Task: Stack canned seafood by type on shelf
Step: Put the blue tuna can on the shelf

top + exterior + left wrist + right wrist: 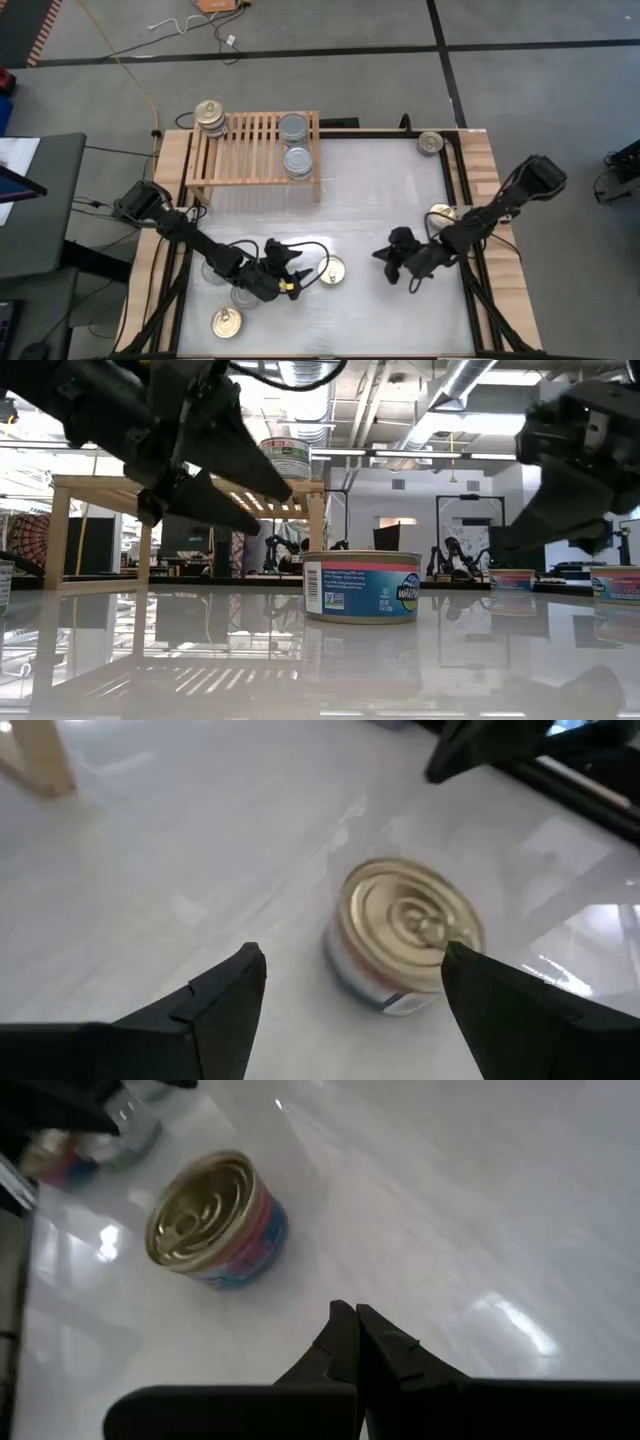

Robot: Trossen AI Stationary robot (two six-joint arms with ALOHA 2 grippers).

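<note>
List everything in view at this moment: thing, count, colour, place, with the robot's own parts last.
Shelf: one, light wood, slatted, at the table's far left.
Gold can: one, gold top, blue and pink label, mid-table just ahead of the left gripper.
Shelf stack: gold-topped cans piled at the shelf's left end; count unclear.
Silver cans: two tops showing, silver-grey, at the shelf's right end.
Near-left cans: one gold top clear at the near left; others partly under the left arm.
Right-edge cans: two, by the table's right rail.
Table: one, white.
Left gripper: open, facing the gold can.
Right gripper: shut, empty, right of centre.
</note>
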